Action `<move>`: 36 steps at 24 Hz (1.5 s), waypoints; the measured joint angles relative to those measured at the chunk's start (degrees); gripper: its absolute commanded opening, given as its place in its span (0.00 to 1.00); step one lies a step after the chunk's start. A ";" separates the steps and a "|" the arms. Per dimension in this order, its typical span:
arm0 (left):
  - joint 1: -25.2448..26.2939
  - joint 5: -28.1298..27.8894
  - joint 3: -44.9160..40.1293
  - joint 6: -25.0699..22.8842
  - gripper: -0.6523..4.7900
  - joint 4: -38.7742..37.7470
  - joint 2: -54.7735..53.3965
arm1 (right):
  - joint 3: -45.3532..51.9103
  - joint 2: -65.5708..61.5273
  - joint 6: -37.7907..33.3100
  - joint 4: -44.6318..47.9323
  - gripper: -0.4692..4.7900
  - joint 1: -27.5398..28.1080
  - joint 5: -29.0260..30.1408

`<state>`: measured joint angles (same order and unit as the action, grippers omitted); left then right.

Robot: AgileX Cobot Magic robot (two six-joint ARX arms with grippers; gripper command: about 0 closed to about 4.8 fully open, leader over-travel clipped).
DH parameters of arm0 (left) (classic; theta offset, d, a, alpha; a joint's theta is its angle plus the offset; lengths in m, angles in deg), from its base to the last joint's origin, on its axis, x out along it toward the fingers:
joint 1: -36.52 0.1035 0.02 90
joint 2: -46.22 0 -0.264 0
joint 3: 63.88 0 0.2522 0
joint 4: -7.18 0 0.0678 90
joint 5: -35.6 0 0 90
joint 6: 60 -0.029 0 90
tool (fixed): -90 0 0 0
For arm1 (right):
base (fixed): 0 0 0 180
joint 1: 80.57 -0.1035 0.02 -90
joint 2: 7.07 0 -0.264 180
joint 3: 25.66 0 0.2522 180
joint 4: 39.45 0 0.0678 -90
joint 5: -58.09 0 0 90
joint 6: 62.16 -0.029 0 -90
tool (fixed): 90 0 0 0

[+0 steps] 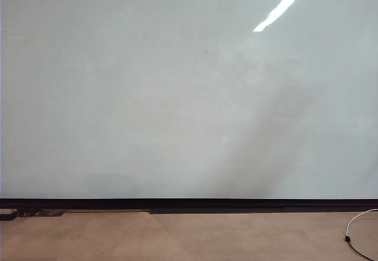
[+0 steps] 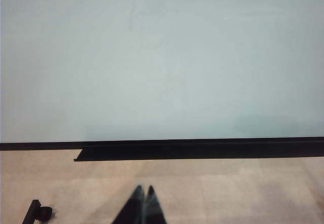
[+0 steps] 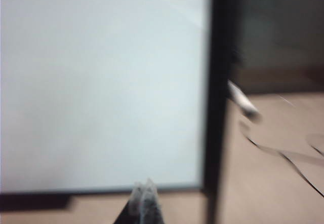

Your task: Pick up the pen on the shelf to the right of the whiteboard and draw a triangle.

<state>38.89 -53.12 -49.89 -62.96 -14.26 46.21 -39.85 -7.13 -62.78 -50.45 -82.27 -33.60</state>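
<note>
- Nothing of the task is showing as done: the whiteboard [image 1: 177, 95] is lying bare, with no line of a triangle on it in any view.
- Both grippers are sitting low and back from the board, absent from the exterior view.
- In its wrist view, the left gripper [image 2: 143, 189] is pointing at the black strip [image 2: 202, 149] under the board, its jaws pressed together on nothing.
- In its own blurred view, the right gripper [image 3: 144, 184] is showing its jaws pressed together too, and empty.
- Beyond the board's dark right edge, a slim pale shape is sticking out, probably the pen [image 3: 242, 100]; it is too blurred to be certain.
- Everything is remaining, I judge: reaching the pen, gripping it, and drawing.
</note>
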 measured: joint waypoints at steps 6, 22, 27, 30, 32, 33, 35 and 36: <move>0.00 0.00 -0.02 0.00 0.11 0.02 0.00 | -1.55 -2.23 -0.55 17.59 0.13 0.20 -0.61; 0.00 0.02 -0.02 0.00 0.11 0.00 -0.02 | -9.05 -37.09 -4.83 32.79 0.58 31.63 29.03; 0.00 0.00 0.00 0.00 0.11 0.02 0.00 | -9.25 -50.60 -11.54 51.82 0.68 41.00 34.34; 0.00 0.00 0.00 0.00 0.11 0.00 0.00 | -11.17 -69.18 -11.76 67.91 0.70 40.28 37.88; 0.00 0.00 0.00 0.00 0.11 0.00 0.00 | -12.63 -77.02 -11.26 73.42 0.70 39.60 39.87; 0.00 0.02 -0.02 0.00 0.11 0.00 -0.02 | -13.51 -81.26 -10.84 76.19 0.71 39.56 40.65; 0.00 0.00 -0.02 0.00 0.11 0.02 -0.02 | -15.67 -86.99 -9.40 76.74 0.71 38.82 41.77; 0.00 0.02 -0.02 0.00 0.11 0.02 0.00 | -17.81 -91.76 -7.06 77.18 0.71 38.40 43.25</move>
<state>38.89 -53.10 -49.91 -62.96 -14.24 46.21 -57.66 -98.88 -69.84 26.73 -43.87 9.65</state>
